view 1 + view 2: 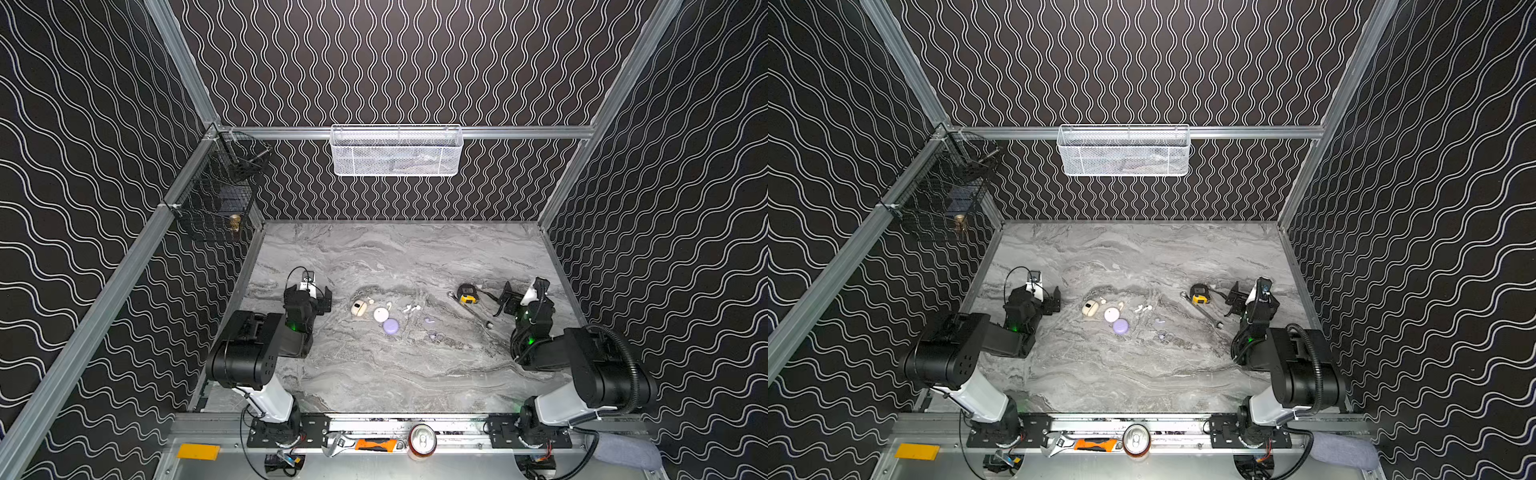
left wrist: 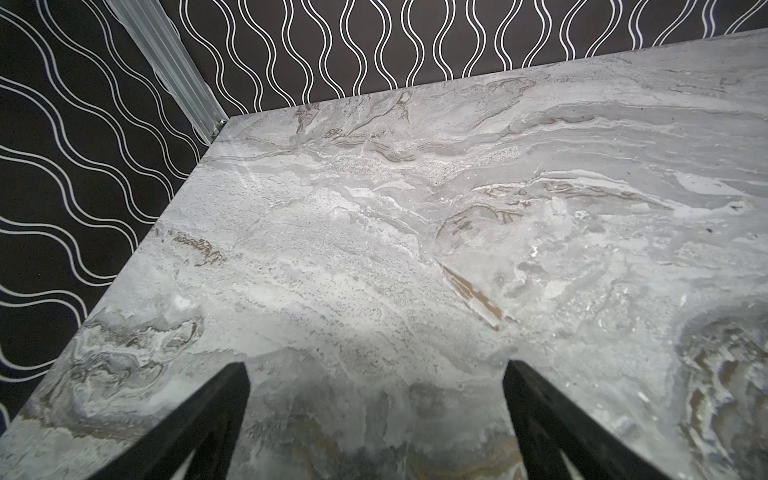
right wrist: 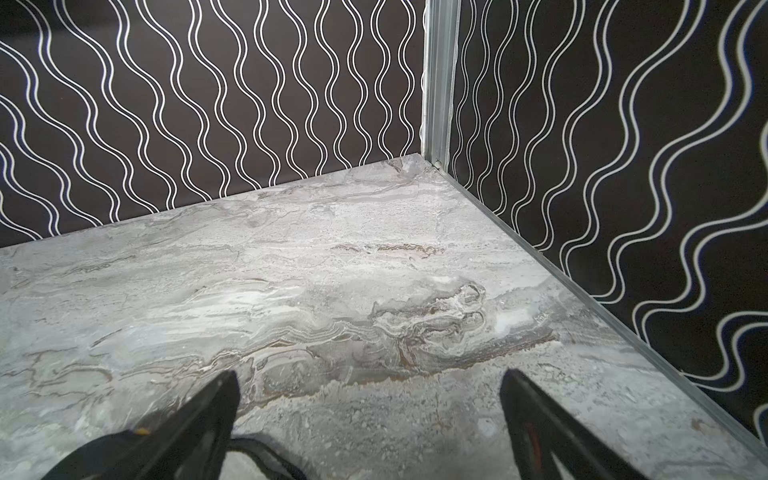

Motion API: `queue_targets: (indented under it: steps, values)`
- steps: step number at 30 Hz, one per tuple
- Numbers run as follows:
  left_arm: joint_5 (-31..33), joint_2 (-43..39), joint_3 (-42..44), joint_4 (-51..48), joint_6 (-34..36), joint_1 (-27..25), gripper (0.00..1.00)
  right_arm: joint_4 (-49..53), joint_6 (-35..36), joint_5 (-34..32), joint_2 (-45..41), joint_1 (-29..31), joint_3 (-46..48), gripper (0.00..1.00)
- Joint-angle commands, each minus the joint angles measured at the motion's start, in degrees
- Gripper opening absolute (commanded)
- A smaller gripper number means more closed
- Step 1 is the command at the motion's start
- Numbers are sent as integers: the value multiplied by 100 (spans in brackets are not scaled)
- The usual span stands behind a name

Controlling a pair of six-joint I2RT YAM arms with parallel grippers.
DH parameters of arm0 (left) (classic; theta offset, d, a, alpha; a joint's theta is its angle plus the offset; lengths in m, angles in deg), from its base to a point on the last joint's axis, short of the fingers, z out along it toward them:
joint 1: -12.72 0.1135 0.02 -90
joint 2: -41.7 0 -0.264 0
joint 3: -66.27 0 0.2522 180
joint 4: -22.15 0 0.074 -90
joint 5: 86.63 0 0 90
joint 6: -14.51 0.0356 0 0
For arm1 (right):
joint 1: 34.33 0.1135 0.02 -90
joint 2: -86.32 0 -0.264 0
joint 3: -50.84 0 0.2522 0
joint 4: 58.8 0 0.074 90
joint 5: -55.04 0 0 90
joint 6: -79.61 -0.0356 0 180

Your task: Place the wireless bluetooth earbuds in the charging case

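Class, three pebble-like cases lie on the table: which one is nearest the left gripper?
The cream-beige case, leftmost in both top views; the white case and the lilac case lie farther from the left gripper.

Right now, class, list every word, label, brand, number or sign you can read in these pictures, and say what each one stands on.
No text can be read in any view.
Tape measure: any print on its yellow and black body is too small to read.
Drink can: only the lid shows, nothing legible.
Adjustable wrench: any marking is too blurred to read.
Yellow tag: looks blank.
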State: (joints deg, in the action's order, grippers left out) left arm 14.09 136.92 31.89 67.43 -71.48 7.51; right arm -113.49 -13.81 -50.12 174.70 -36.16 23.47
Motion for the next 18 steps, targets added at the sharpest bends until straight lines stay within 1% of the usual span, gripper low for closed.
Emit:
queue_targets:
  steps: [1,15,17,18]
  values:
    - [6,-19,-17,81,-60,11,99,-221,1,-14,-14,1,-4,100]
    - [19,-7,-14,92,-48,3,99,-256,0,-18,-18,5,20,100]
    - [24,-13,-18,106,-47,3,99,-424,-13,-132,-143,2,156,100]
    - [26,-12,-4,121,-41,2,99,-302,-44,-103,-235,7,182,100]
